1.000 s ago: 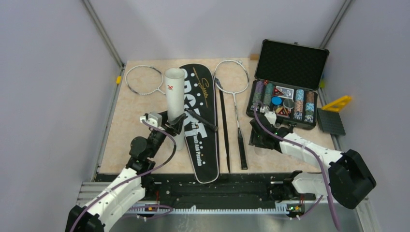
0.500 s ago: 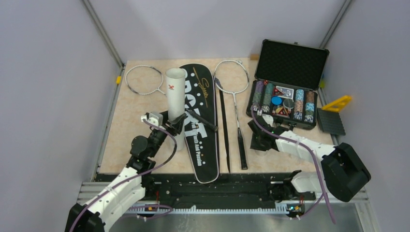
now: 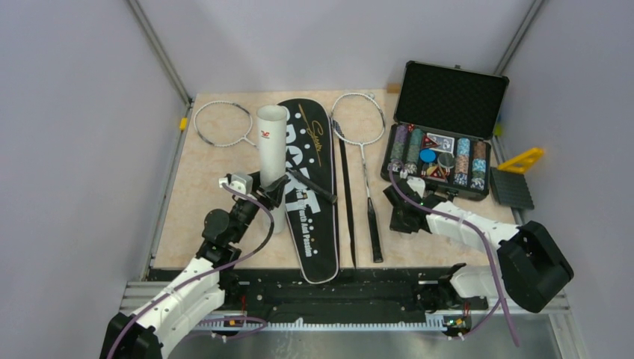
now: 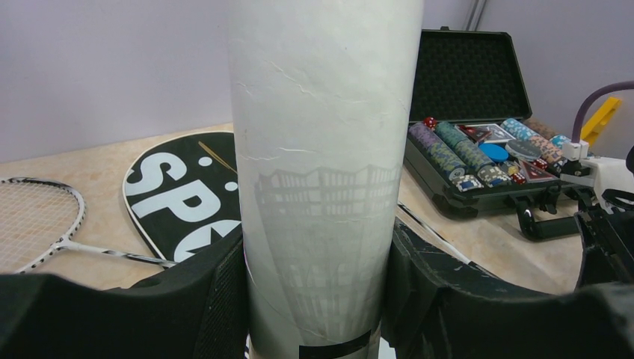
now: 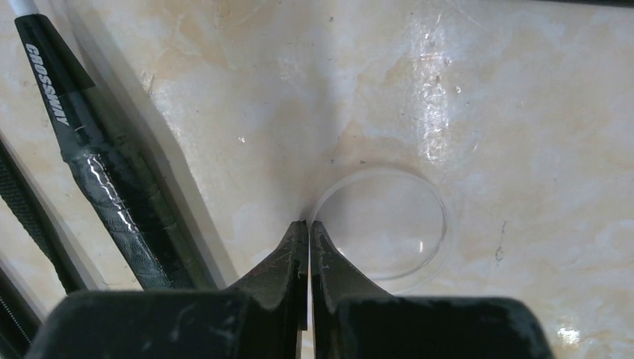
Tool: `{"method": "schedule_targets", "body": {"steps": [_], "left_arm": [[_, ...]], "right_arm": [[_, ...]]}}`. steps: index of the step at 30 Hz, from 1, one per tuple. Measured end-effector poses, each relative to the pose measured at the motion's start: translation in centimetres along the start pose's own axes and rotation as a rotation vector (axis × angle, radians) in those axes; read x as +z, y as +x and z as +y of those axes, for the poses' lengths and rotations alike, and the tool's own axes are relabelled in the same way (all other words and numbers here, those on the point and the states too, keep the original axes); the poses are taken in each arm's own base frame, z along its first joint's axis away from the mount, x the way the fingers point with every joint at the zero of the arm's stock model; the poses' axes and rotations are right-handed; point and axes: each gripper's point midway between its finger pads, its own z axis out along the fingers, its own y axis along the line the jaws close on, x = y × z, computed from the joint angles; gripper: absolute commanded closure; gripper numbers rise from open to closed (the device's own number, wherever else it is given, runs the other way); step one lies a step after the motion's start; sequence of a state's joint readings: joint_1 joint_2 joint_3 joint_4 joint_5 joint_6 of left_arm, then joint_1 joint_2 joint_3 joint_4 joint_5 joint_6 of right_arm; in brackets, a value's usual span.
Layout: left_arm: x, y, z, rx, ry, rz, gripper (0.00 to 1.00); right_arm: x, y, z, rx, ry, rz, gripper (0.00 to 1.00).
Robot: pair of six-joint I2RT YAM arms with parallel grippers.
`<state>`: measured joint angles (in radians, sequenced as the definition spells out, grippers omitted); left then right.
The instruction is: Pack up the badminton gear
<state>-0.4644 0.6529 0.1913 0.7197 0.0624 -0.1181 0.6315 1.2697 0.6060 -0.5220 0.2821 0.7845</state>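
My left gripper [image 4: 314, 288] clamps the white tube [image 4: 321, 149] upright on the desk [image 4: 97, 161], beside the bag [image 4: 187, 194]. My right gripper [image 5: 308, 228] is pressed together at the rim of the clear lid [image 5: 385, 224]. Risk: the thin, slick rim slips out and the lid skids toward the racket handle [image 5: 105, 172].

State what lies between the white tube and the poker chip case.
Top view: the black SPORT bag, a thin black strip and one white-framed racket lie between tube and case.

White tube [image 3: 271, 142] upright by flat blk SPORT bag [image 3: 318, 239], L racket [image 3: 222, 123] & R racket [image 3: 359, 120] flanking.
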Motion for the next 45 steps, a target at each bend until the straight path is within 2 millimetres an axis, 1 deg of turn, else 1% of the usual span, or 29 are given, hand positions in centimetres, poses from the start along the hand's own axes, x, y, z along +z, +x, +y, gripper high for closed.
{"method": "schedule_targets", "body": {"steps": [2,4,6,8,11,13,14,18,20,22,25,29,35,39,41,45], "left_arm": [[0.0,0.0,0.0,0.0,0.001,0.0,0.83],[0.1,0.1,-0.1,0.0,0.005,0.001,0.83],[0.2,0.5,-0.2,0.0,0.015,0.013,0.83],[0.2,0.9,-0.5,-0.001,0.031,0.027,0.83],[0.2,1.3,-1.0,0.005,0.066,0.043,0.83],[0.2,1.5,-1.6,0.012,0.104,0.049,0.82],[0.1,1.5,-2.1,0.018,0.13,0.052,0.82],[-0.5,1.9,-4.5,0.058,0.285,0.065,0.82],[-1.0,2.3,-6.1,0.089,0.394,0.077,0.82],[-1.7,2.9,-7.6,0.115,0.502,0.094,0.82],[-2.7,3.8,-9.2,0.141,0.624,0.123,0.82],[-3.3,4.2,-9.8,0.179,0.686,0.128,0.82],[-3.6,5.1,-9.9,0.207,0.716,0.15,0.81],[-3.5,5.2,-9.6,0.218,0.704,0.152,0.81],[-3.3,5.2,-9.4,0.222,0.689,0.153,0.81],[-3.1,5.2,-9.1,0.228,0.668,0.155,0.81]], "right_arm": [[-0.3,-0.5,0.0,-0.01,0.001,-0.015,1.0],[-1.2,-1.6,0.6,-0.021,-0.025,-0.047,1.0],[-2.6,-3.3,1.8,-0.035,-0.085,-0.102,1.0],[-4.7,-5.3,3.3,-0.051,-0.17,-0.167,1.0],[-8.3,-8.0,5.6,-0.085,-0.308,-0.257,1.0],[-11.5,-9.4,7.2,-0.125,-0.415,-0.308,1.0],[-12.8,-9.9,7.7,-0.139,-0.456,-0.327,1.0],[-19.7,-11.7,10.4,-0.222,-0.681,-0.424,1.0],[-22.9,-12.1,11.3,-0.259,-0.796,-0.478,1.0],[-25.5,-12.0,12.0,-0.298,-0.897,-0.521,1.0],[-28.2,-11.6,13.1,-0.365,-1.022,-0.555,1.0],[-31.4,-11.1,14.7,-0.469,-1.163,-0.561,1.0],[-36.5,-10.8,16.6,-0.63,-1.362,-0.581,1.0],[-38.7,-10.8,17.4,-0.732,-1.445,-0.584,1.0],[-39.2,-10.6,17.7,-0.775,-1.474,-0.569,1.0],[-38.6,-9.9,17.8,-0.83,-1.481,-0.509,1.0]]}}
